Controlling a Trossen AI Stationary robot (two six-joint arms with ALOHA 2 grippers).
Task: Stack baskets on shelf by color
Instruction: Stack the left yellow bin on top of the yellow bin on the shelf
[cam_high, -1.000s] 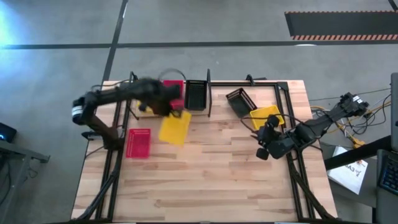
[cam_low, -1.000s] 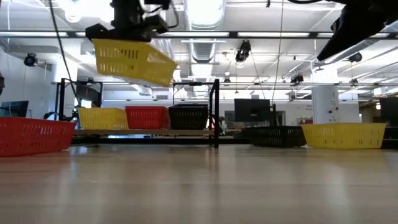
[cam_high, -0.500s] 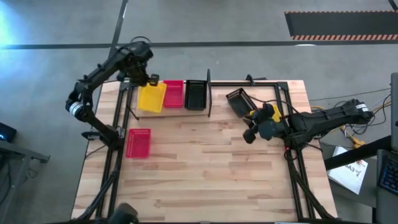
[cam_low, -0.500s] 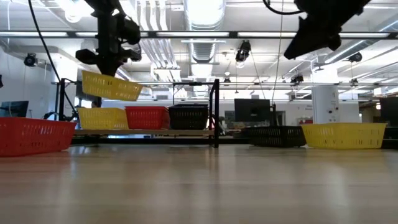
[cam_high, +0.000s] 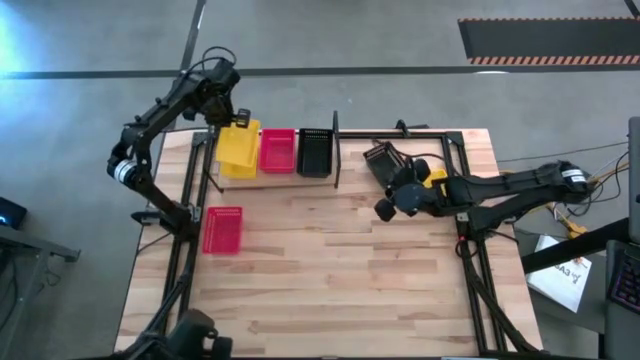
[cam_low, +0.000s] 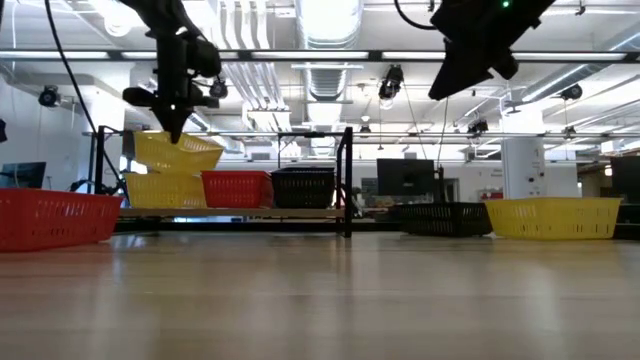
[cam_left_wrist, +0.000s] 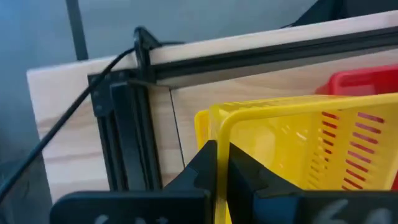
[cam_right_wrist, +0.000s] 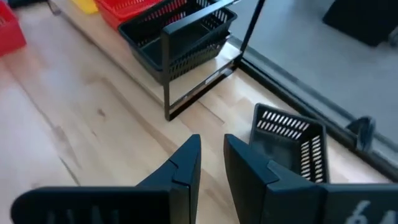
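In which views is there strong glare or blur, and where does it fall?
Low view: bright ceiling lights wash out the top, and the near table looks soft. Left wrist view: the left hand is blurred at the bottom edge; the yellow basket is clearer. High view: bright glare on the floor at the upper left.

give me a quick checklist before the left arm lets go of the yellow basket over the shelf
1. Left gripper clamped on the rim of the held yellow basket: ok.
2. Held basket over the yellow basket already on the shelf, so the colours match: ok.
3. Held basket level: not ok, it sits tilted in the low view.
4. Held basket seated in the lower one: cannot tell, the two overlap in the low view.
5. Red basket and black basket in their own shelf slots beside the yellow stack: ok.
6. Right gripper away from the shelf, nearly shut above the loose black basket: ok.
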